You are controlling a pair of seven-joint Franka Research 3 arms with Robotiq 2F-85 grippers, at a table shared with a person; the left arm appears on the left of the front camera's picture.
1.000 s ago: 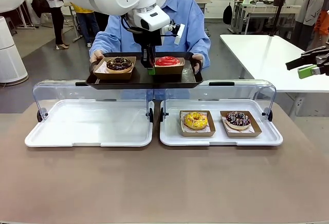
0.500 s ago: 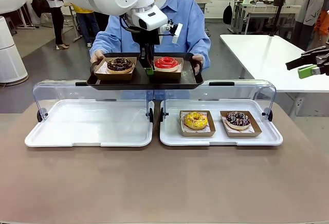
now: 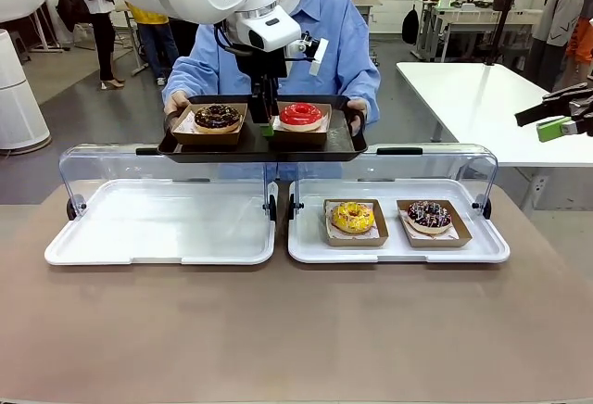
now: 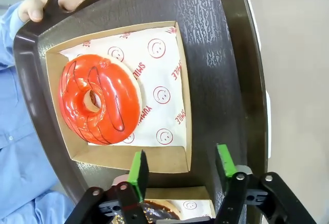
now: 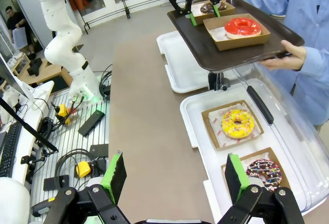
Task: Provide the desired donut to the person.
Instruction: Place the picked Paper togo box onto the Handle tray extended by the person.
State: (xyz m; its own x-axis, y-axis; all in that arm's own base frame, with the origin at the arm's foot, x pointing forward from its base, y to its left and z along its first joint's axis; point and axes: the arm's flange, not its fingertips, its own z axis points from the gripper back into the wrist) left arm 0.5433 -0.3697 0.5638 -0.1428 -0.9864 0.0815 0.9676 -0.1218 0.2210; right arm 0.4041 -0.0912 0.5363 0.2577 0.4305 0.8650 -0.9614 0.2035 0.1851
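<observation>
The person in a light blue shirt holds a dark tray at the far side of the table. A red-glazed donut in a cardboard box lies on the tray's right half, and a chocolate donut in its own box on the left half. My left gripper hangs over the tray between the two boxes. In the left wrist view the left gripper is open, its fingers straddling the near corner of the red donut box without gripping it. My right gripper is open and empty at the table's right side.
Two white display trays with raised clear lids stand side by side. The right one holds a yellow donut and a sprinkled chocolate donut. A white table stands beyond the right gripper.
My left gripper opened and let go of the red donut's box, which now rests on the person's tray. The gripper rose slightly. The right arm stayed still.
</observation>
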